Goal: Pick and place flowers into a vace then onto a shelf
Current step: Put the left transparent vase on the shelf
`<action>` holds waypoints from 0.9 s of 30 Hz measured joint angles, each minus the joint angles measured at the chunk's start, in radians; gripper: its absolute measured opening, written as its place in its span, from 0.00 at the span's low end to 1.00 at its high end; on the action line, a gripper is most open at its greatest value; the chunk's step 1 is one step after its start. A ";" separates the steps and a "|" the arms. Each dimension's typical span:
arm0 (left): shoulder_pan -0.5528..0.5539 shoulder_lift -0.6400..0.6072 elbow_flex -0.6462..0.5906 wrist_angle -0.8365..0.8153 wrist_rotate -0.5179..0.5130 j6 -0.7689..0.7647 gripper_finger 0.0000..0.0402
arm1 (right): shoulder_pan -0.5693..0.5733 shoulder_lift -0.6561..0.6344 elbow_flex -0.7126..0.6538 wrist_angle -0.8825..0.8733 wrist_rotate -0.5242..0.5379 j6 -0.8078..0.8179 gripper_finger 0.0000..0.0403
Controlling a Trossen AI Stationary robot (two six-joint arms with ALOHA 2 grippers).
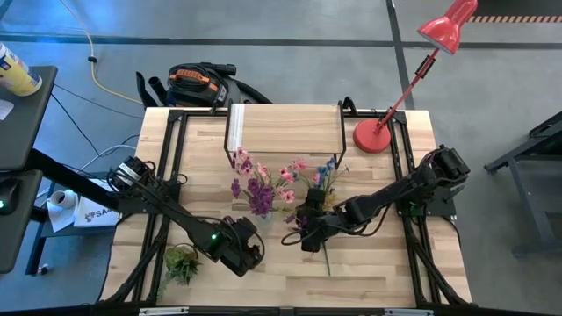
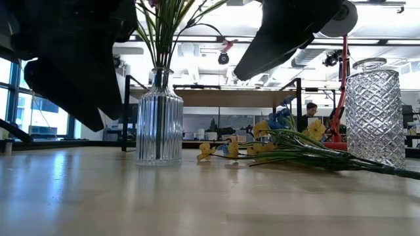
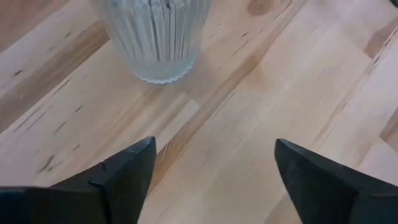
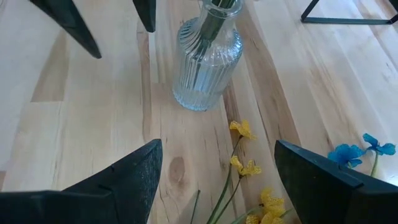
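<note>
The pink and purple flowers (image 1: 259,186) stand with their green stems in a ribbed glass vase (image 2: 159,121), which rests on its base on the table. The blue and yellow flowers (image 2: 295,147) lie flat on the table, right of that vase. My left gripper (image 3: 214,143) is open, a short way from the foot of the ribbed vase (image 3: 158,37), with nothing between its fingers. My right gripper (image 4: 217,143) is also open, above the lying yellow blossoms (image 4: 244,163) and facing the ribbed vase (image 4: 208,59). The shelf (image 1: 285,132) stands at the table's far edge.
A second glass vase with a diamond pattern (image 2: 374,111) stands upright by the lying stems. A small green plant tuft (image 1: 180,262) lies near the table's left front. A red desk lamp (image 1: 378,132) stands at the far right corner, beside the shelf.
</note>
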 joint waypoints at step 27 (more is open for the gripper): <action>0.032 0.074 -0.006 -0.006 -0.405 0.001 0.99 | -0.066 0.000 0.000 -0.034 -0.029 -0.019 0.75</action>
